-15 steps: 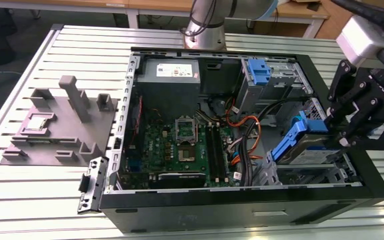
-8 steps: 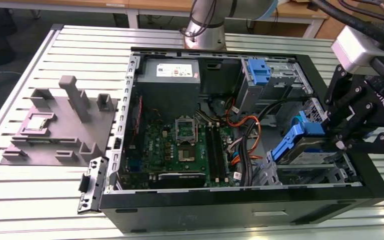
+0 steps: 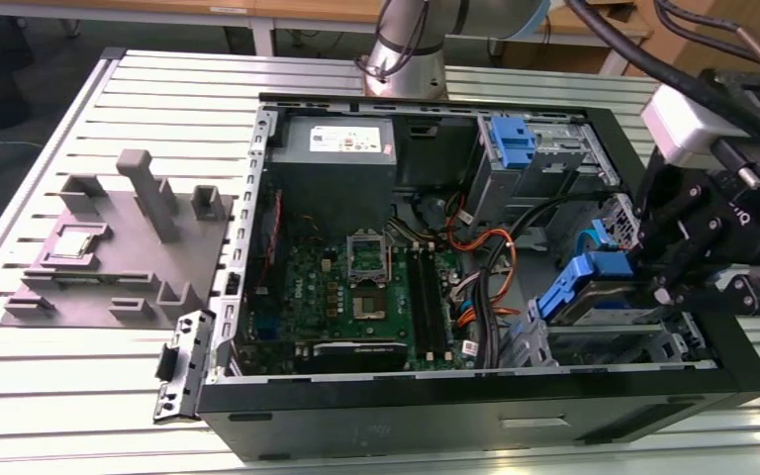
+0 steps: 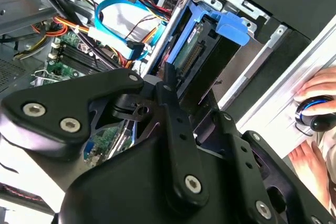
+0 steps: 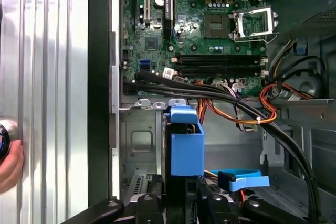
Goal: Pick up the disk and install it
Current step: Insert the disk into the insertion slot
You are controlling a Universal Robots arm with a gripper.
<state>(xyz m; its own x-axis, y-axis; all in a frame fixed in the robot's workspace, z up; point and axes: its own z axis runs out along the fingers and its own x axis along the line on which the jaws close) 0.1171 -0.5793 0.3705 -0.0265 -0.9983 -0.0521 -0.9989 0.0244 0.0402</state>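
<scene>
The disk [image 3: 601,294], a grey drive clipped in a blue plastic bracket, hangs tilted over the drive bay at the exterior view's right side of the open computer case [image 3: 486,406]. My black gripper [image 3: 633,259] is shut on it from that side. In the first wrist view the blue bracket of the disk [image 5: 186,148] stands between my fingers [image 5: 152,207], above the grey metal bay [image 5: 137,142]. The second wrist view shows the disk [image 4: 197,45] edge-on with its connector, just past my gripper's black linkage [image 4: 163,129].
A second blue bracket [image 3: 513,139] sits in the upper bay. The motherboard [image 3: 353,287], a grey box with a white label [image 3: 333,139] and orange and black cables [image 3: 486,252] crowd the case. A grey fixture [image 3: 103,247] stands at the exterior view's left. A person's hand [image 4: 315,90] rests outside the case.
</scene>
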